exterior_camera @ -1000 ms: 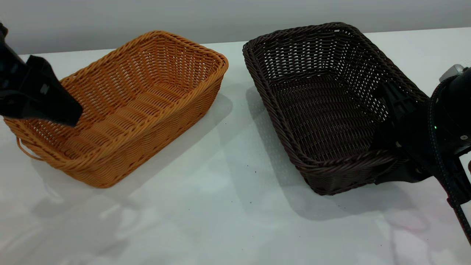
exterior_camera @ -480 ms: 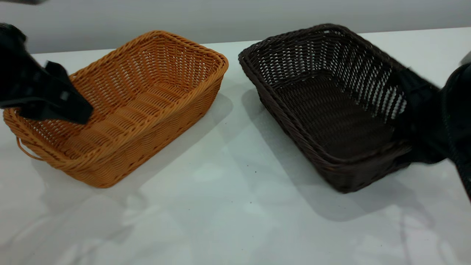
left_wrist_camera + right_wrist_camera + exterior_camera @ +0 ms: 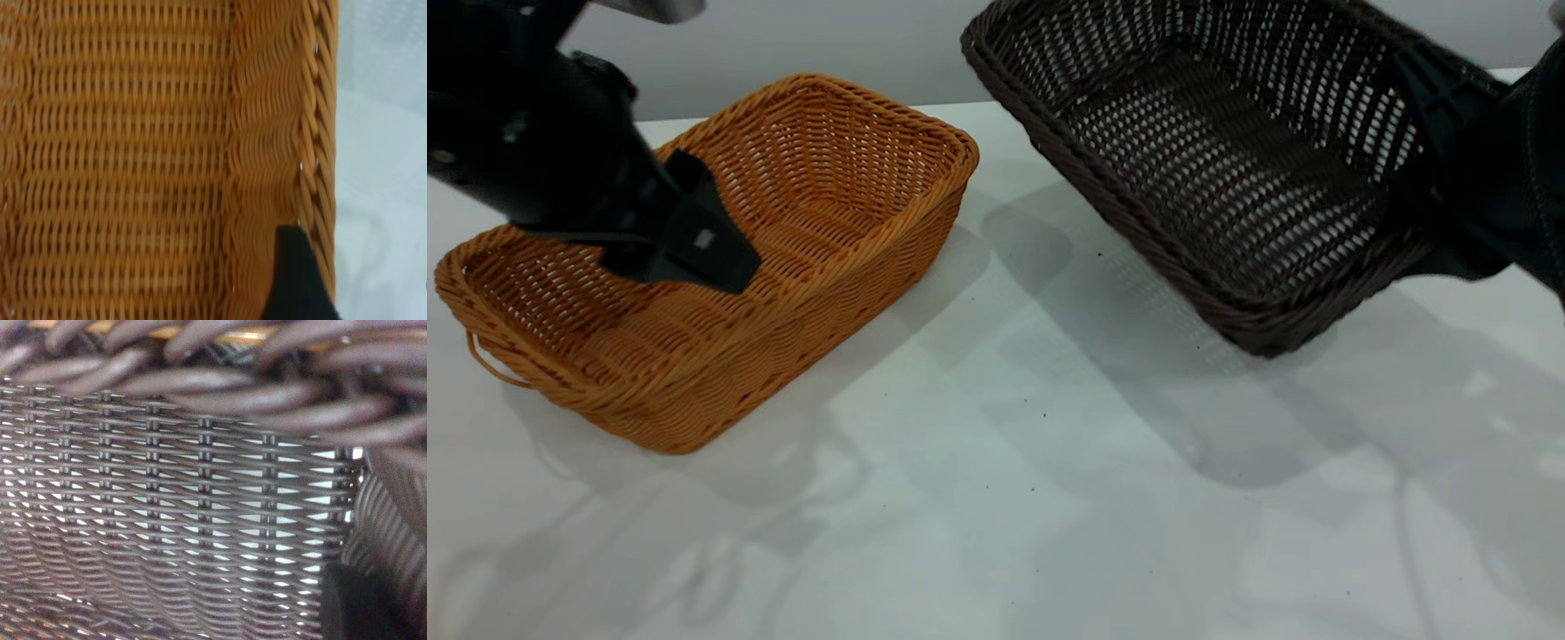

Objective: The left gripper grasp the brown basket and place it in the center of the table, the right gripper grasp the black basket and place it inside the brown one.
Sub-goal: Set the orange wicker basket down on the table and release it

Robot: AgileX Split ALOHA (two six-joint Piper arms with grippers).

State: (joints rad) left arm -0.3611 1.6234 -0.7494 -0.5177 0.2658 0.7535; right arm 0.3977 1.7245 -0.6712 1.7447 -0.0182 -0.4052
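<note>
Table (image 3: 996, 498): white, glossy, a few dark specks; plain grey wall behind.
Brown basket (image 3: 800, 231): resting on the table, left part.
Left gripper (image 3: 694, 244): above the brown basket; finger spread unclear.
Black basket (image 3: 1209, 169): tilted in the air, right of the brown basket.
Right gripper (image 3: 1440, 151): clamped on the black basket's right wall.

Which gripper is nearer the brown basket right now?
Left. The left gripper hovers over the brown basket, which rests on the table; the right gripper holds the black basket aloft, apart from it.

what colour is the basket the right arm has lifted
Very dark brown, near-black woven wicker basket; exterior view shows it best.
</note>
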